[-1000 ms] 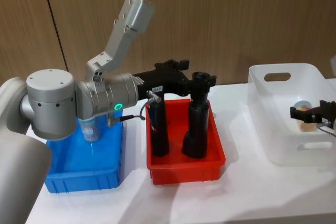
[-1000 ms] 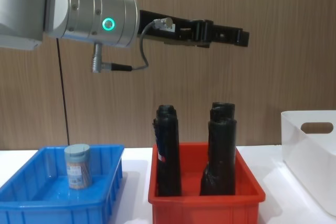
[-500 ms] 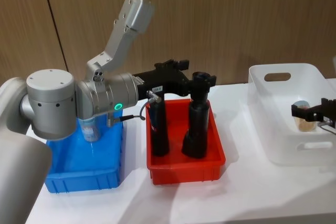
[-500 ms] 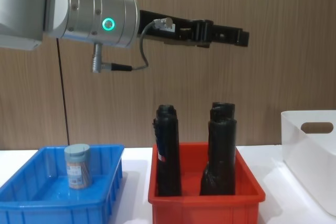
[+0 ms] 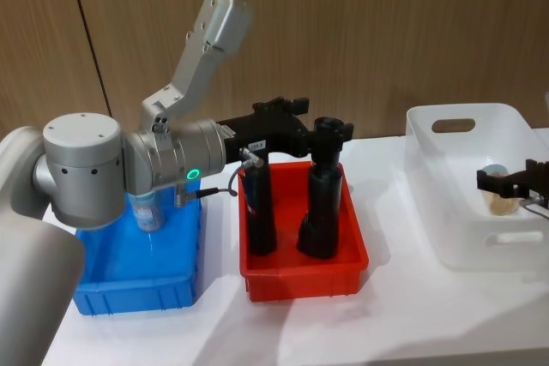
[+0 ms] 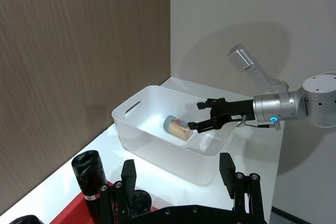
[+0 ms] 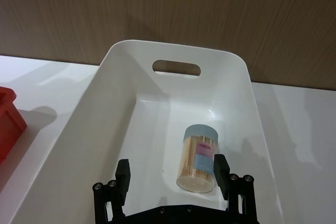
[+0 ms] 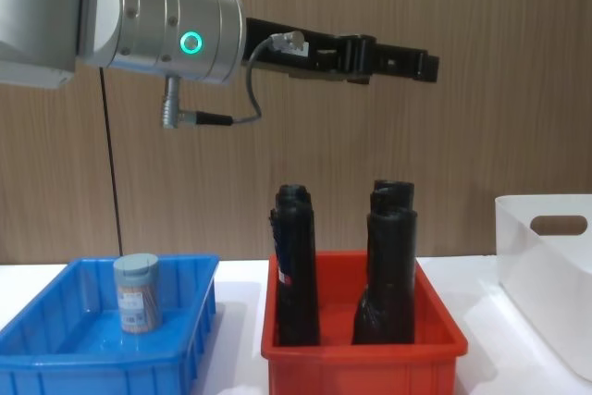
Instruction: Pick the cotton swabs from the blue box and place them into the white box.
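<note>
Setup: white surface (image 5: 429, 315) pushed up against a wood-panel wall (image 5: 386, 32). In the left wrist view the paneling ends at a corner and a plain grey wall (image 6: 236, 14) takes over. On the surface, L to R: blue box (image 5: 137, 293), red bin (image 5: 300, 280) w/ two tall black rolls (image 5: 322, 186) standing in it, then the white box (image 5: 426, 156) w/ its handle cutout on the far side.

Right gripper (image 7: 171, 174) is down inside the white box, fingers spread wide apart, not clamped on anything. One cotton swab jar (image 7: 199, 158) lies on its side on the box floor, lid pointing toward the handle cutout, inside the span of the fingers and right next to one of them. Can't tell if that finger actually touches the jar or just sits above it, tbh.

Left gripper (image 6: 177, 165) is held high over the back of the red bin, above the rolls. It's also spread apart w/ nothing between the fingers. Its arm crosses over the blue box.

Second cotton swab jar (image 8: 137, 293) stands upright in the blue box, toward the far wall, partly behind the left arm in the head view.
</note>
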Available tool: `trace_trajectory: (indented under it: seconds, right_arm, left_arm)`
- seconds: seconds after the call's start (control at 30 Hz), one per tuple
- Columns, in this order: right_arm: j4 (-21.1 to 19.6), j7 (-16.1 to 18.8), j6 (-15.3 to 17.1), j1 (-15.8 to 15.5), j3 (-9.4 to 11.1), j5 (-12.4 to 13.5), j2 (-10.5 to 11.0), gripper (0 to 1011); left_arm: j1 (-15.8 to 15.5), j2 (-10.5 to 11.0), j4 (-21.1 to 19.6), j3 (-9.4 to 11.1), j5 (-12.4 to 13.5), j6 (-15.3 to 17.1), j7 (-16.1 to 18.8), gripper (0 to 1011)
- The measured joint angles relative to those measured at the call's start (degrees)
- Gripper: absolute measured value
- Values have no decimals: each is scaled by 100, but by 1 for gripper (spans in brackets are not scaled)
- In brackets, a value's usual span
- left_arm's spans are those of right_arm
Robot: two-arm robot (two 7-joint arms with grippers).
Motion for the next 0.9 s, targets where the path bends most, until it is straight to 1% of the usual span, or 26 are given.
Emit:
trace_trajectory:
  seconds: [0.5,0.6,0.77,0.9]
  right_arm:
    - [-27,-7,-10,-17,4,1,3,1002]
    - [-62,-15,-27,-44,1,8,4,1002]
    - [-231,-61,-99,-180,-30,40,8,1001]
    - [-522,-134,-228,-411,-85,103,16,1002]
  left_arm:
    - [4,1,-1,0,0,-3,1,1004]
    - [35,13,-18,7,4,-36,44,1004]
    - [156,62,-87,34,26,-165,233,1004]
    - [357,144,-206,78,72,-376,534,1004]
